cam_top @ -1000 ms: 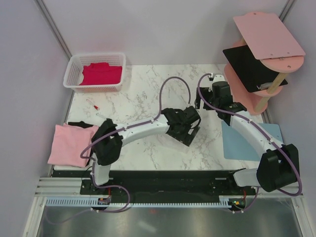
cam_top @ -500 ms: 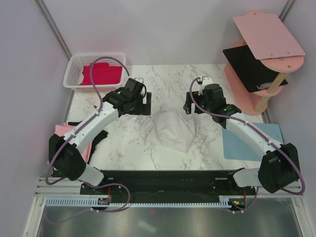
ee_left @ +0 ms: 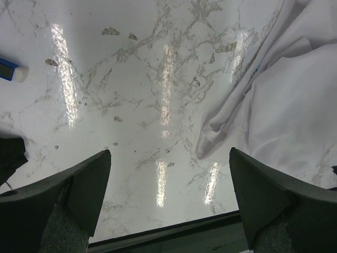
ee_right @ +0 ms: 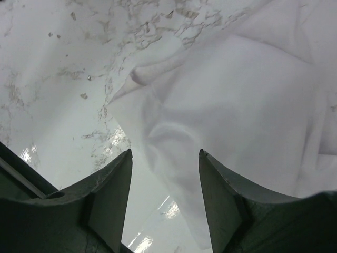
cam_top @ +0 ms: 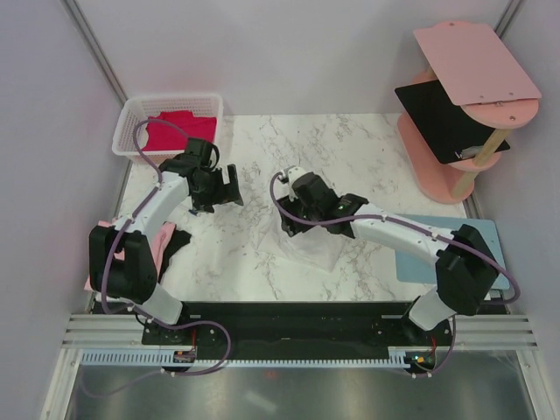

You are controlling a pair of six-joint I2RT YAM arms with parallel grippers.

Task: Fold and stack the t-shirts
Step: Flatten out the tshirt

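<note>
The large white t-shirt (cam_top: 308, 243) lies crumpled in a loose heap at the middle of the marble table (cam_top: 262, 149), well apart from the other shirts. The right gripper (cam_top: 291, 219) hangs over the heap's left part; in the right wrist view the right gripper (ee_right: 166, 155) has its jaws spread, with the white cloth (ee_right: 237, 95) below them and nothing between them. The left gripper (cam_top: 226, 187) is over bare marble to the left of the heap, and in the left wrist view the left gripper (ee_left: 169, 158) is also released, the shirt's edge (ee_left: 284, 105) lying to its right. A small blue and white object (ee_left: 10, 68) lies on the marble at that view's far left. The magenta-red t-shirt (cam_top: 179, 131) sits in the white basket (cam_top: 122, 136) at the far left corner. At the near left edge the light pink t-shirt (cam_top: 162, 249) and the black t-shirt (cam_top: 178, 238) lie together, partly hidden by the left arm. A light-blue mat (cam_top: 490, 236) lies at the near right, and a pink shelf (cam_top: 472, 61) stands at the far right.
</note>
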